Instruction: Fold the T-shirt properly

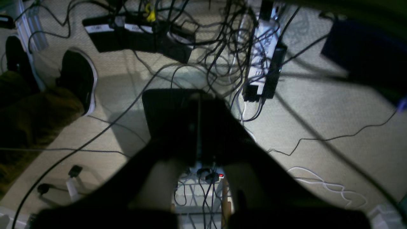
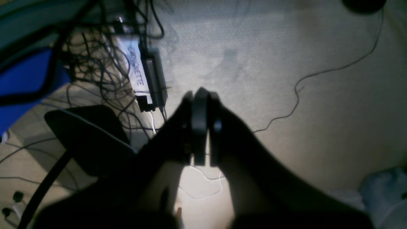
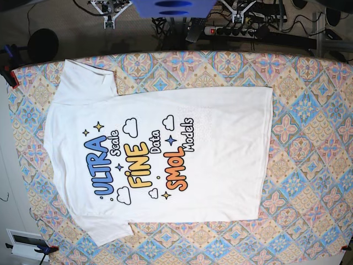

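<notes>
White printed T-shirt [image 3: 220, 160], one, spread flat, back up, on patterned cloth [image 3: 309, 182], hem toward the right edge. Left gripper [image 1: 203, 101] and right gripper [image 2: 203, 98]: both closed, empty.

One desk [image 3: 309, 165] bore one T-shirt [image 3: 231, 154], with two sleeves [image 3: 88, 83], at its 11 and 7 o'clock. Its print counted six words [image 3: 139, 165], four clouds [image 3: 124, 195] and five stars [image 3: 98, 126]. Two pincers [image 1: 203, 100] [image 2: 203, 95] showed, one per wrist view. Two shoes [image 1: 76, 79] lay toward 10 o'clock in the left wrist view.
</notes>
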### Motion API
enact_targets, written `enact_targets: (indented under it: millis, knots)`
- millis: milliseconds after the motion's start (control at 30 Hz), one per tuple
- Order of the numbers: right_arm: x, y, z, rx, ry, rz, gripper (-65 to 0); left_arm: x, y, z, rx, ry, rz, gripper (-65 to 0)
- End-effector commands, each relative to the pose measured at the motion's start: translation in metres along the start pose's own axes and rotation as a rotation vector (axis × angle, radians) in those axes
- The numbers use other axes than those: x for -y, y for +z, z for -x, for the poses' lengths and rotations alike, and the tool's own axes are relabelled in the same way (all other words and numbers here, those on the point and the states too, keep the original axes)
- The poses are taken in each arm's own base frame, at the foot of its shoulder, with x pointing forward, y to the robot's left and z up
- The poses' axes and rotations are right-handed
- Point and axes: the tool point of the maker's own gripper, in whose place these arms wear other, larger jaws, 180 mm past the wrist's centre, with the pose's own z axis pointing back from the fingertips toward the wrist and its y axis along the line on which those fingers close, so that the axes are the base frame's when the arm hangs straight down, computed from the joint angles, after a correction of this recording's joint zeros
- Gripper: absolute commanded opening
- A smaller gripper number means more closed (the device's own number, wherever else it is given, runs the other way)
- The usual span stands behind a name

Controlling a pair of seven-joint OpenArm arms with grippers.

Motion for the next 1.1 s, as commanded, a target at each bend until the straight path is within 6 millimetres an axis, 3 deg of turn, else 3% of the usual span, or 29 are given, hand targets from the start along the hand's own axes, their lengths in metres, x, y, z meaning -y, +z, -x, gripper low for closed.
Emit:
enact_targets:
  millis: [0, 200, 333, 433, 633, 700, 867, 1067]
  knots:
    - [0.008, 0.004, 0.013, -0.011, 0.006, 0.009, -65.0, -0.008, 0.004, 0.007, 0.006, -0.011, -0.013, -64.8]
    - [0.023, 0.023, 0.036, 0.023, 0.031, 0.028, -65.0, -0.036, 0.024, 0.015, 0.070, -0.036, -0.048, -64.8]
    - [0.064, 0.038, 0.020, 0.102, 0.088, 0.081, -65.0, -0.046, 0.045, 0.016, 0.126, -0.056, -0.057, -64.8]
    - [0.074, 0.052, 0.010, 0.160, 0.111, 0.094, -65.0, -0.056, 0.064, 0.011, 0.180, -0.082, -0.067, -64.8]
    - [0.115, 0.094, -0.008, 0.287, -0.081, 0.147, -65.0, -0.059, 0.107, -0.009, 0.302, -0.108, -0.066, -64.8]
    - [0.120, 0.108, -0.011, 0.317, -0.112, 0.143, -65.0, -0.065, 0.124, -0.021, 0.352, -0.106, -0.081, -64.8]
    - [0.135, 0.143, -0.066, 0.469, -0.088, 0.118, -65.0, -0.068, 0.172, -0.068, 0.441, -0.108, -0.097, -64.8]
    - [0.137, 0.182, -0.120, 0.579, -0.119, 0.087, -65.0, -0.061, 0.226, -0.134, 0.536, 0.020, -0.022, -64.8]
